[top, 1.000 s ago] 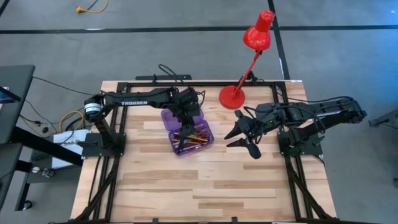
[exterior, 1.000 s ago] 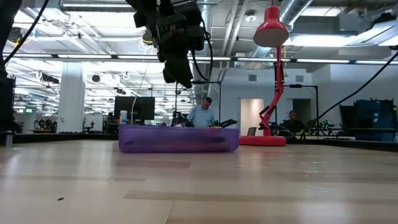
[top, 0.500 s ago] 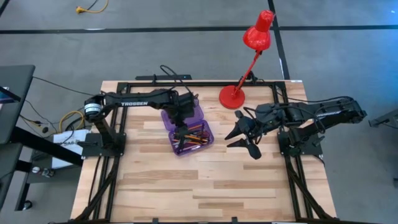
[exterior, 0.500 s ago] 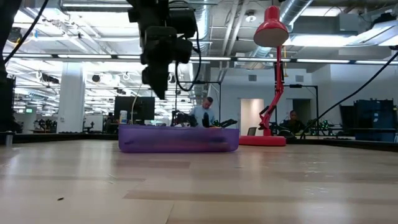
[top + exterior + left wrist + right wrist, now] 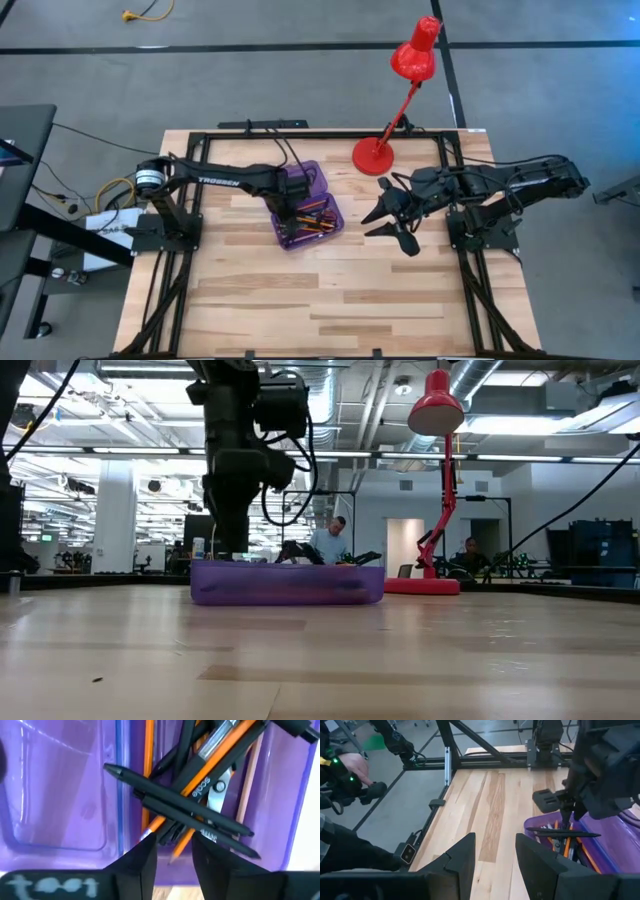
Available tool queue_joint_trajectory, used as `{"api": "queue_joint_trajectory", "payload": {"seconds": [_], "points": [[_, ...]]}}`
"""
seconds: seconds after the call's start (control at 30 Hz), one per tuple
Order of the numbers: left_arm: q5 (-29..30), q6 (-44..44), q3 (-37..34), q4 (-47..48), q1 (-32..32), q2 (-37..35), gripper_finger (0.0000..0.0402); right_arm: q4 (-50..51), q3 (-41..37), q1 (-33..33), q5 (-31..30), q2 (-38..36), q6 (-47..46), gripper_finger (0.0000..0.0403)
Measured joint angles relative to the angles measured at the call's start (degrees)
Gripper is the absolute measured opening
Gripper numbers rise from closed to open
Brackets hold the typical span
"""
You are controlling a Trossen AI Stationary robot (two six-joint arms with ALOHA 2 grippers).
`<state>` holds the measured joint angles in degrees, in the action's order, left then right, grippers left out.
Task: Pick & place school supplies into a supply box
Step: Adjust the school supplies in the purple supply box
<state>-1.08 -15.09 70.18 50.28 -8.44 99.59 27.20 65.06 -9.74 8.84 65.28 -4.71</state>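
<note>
The left gripper (image 5: 172, 855) hangs low over the translucent purple plastic supply box (image 5: 303, 208), fingers parted and empty; a slim black pen (image 5: 175, 802) lies slantwise just ahead.

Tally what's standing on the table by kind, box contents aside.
Purple supply box: 1
Red desk lamp: 1
Robot arms: 2, left arm and right arm
Total: 4
</note>
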Motion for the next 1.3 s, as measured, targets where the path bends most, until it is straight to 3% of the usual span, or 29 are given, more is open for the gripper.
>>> {"api": "queue_joint_trajectory", "payload": {"seconds": [0.2, 0.63, 1.3], "points": [[0.5, -1.2, -2.9, -4.0, 0.0, 0.0, 0.0100, 0.0, 0.0, 0.0, 0.0, 0.0, 0.1, 0.0134], [7.3, -3.4, -6.0, -7.2, -1.6, 0.0, 0.0099, 0.0, 0.0, 0.0, 0.0, 0.0, 0.2, 0.0134], [3.1, -0.3, -6.0, -20.7, -0.6, 2.0, 0.0099, 0.6, 0.0, 0.1, 0.0, 0.0, 0.6, 0.0134]]}}
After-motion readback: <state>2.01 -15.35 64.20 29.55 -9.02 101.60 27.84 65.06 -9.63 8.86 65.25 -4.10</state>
